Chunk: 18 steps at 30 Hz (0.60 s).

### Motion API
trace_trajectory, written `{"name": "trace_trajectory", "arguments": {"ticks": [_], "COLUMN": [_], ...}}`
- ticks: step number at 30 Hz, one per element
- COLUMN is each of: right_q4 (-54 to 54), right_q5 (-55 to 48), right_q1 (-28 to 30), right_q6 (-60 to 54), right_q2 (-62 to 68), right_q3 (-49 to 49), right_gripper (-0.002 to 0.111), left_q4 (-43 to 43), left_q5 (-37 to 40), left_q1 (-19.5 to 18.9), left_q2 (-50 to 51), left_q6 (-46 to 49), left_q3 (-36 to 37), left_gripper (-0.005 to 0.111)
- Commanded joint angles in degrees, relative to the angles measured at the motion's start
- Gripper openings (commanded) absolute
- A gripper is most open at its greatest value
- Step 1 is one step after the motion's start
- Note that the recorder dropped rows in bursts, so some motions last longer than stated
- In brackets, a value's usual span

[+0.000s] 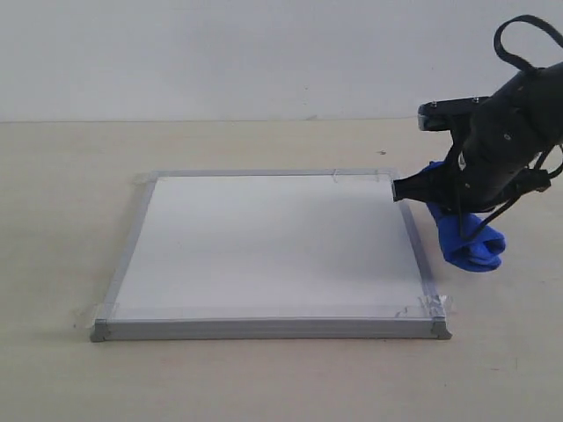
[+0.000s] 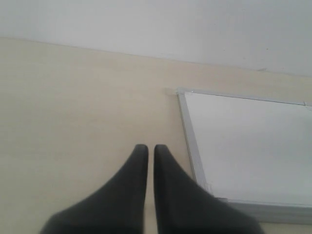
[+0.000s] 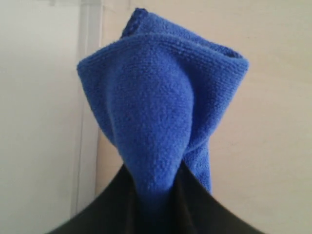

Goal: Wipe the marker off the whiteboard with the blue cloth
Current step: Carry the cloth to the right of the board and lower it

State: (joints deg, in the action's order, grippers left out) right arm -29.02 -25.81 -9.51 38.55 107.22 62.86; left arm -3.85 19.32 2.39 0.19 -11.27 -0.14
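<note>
The whiteboard (image 1: 273,251) lies flat on the table, silver-framed with tape at its corners, and its white face shows no marker line in any view. My right gripper (image 1: 462,220) hangs just off the board's right edge, shut on the blue cloth (image 1: 471,239), which droops in a bunch beneath it. In the right wrist view the blue cloth (image 3: 161,112) fills the middle, pinched between the dark fingers, with the board's frame (image 3: 87,97) beside it. My left gripper (image 2: 151,148) is shut and empty over bare table, well away from the whiteboard (image 2: 248,146).
The beige tabletop (image 1: 264,378) surrounds the board on all sides. A pale wall (image 1: 220,53) rises behind the table. A black cable (image 1: 519,44) loops above the right arm.
</note>
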Motion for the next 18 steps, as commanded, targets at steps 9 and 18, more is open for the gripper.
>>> {"name": "trace_trajectory", "arguments": {"ticks": [9,18], "right_q4": [-3.01,-2.84], "right_q5": [3.65,3.77], "right_q1": [0.37,0.25], "right_q6": [4.40,1.81], "right_q2": [2.57,4.78], "right_q3": [-0.20,-0.20], "right_gripper": [0.001,0.056], "left_q4": [0.17,0.17], "left_q5": [-0.41,-0.41], "left_q1": [-0.07,-0.07], "left_q2": [-0.19,-0.19], "left_q6": [-0.30,-0.30], "left_q3": [0.14,0.14], "left_gripper": [0.004,0.004]}}
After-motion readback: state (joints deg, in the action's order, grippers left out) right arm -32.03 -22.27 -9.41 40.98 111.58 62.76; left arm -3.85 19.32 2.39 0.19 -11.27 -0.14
